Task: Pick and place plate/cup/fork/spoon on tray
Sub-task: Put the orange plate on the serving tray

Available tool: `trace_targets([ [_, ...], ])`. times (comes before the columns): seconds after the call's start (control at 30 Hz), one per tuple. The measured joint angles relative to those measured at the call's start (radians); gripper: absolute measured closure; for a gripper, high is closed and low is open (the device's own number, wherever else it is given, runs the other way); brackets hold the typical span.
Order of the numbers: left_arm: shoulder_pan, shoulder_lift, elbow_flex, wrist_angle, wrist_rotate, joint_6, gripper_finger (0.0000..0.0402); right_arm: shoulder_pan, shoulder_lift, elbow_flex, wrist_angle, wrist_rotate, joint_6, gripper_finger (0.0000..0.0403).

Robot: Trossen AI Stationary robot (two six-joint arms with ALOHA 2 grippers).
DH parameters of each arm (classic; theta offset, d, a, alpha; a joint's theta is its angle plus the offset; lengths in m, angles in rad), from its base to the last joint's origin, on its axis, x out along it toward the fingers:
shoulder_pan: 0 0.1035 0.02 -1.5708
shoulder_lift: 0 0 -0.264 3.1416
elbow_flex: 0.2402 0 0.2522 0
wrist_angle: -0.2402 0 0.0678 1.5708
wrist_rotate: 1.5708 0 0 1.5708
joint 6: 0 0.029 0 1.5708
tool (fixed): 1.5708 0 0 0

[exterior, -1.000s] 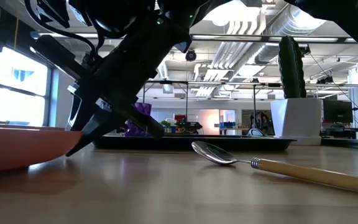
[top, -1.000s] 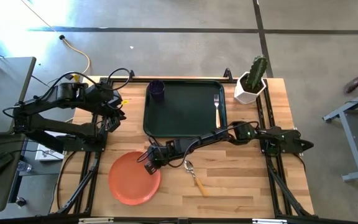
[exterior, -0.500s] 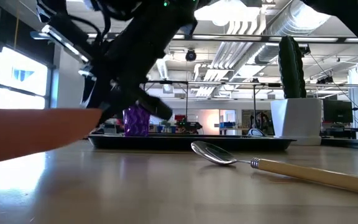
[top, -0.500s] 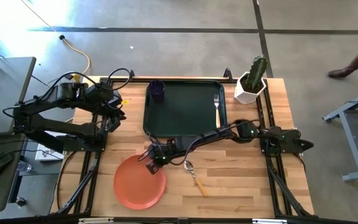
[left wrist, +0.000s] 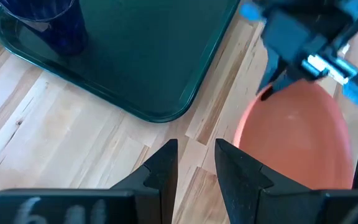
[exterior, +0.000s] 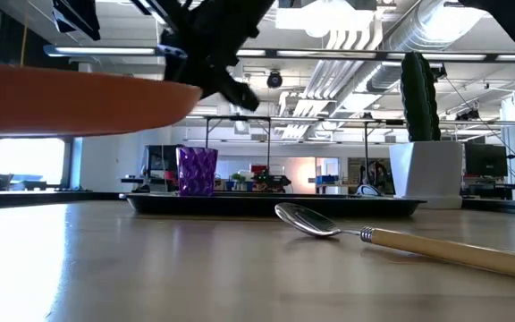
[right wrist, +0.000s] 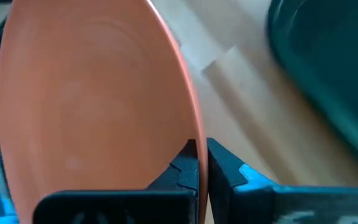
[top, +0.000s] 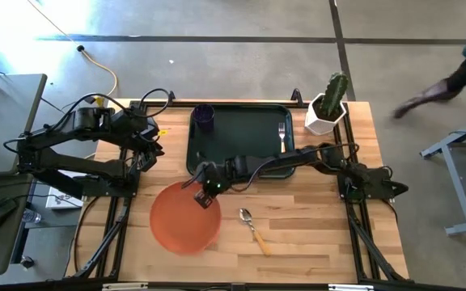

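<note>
on our left, the left gripper [top: 154,144] waits just off the left edge of the tray [top: 241,158], its fingers [left wrist: 160,171] a narrow gap apart and holding nothing. our right gripper [top: 201,187] is clamped on the rim of the plate [top: 186,218], which hangs clear of the table [top: 314,234] just in front of the tray's near-left corner. the cup [top: 204,117] stands in the tray's far-left corner, the fork [top: 281,132] lies along its right edge, and the spoon [top: 253,228] lies on the table in front of the tray, right of the plate.
</note>
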Motion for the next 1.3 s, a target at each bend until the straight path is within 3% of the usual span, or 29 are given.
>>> trace_targets([
  [0.43,0.0,0.0,0.0,0.0,0.0,-0.001,0.0307,-0.089,-0.156,0.0,-0.274,0.222,-0.257,0.0402],
  [0.83,0.0,0.0,0.0,0.0,0.0,-0.001,0.0307,-0.186,-0.264,0.0,-0.307,0.388,-0.561,0.0403],
  [1.03,0.0,0.0,0.0,0.001,-0.005,0.0,0.0307,-0.256,-0.304,0.0,-0.348,0.477,-0.631,0.0403],
  [1.3,0.0,0.0,0.0,0.002,-0.04,0.0,0.0307,-0.387,-0.367,0.0,-0.428,0.457,-0.669,0.0403],
])
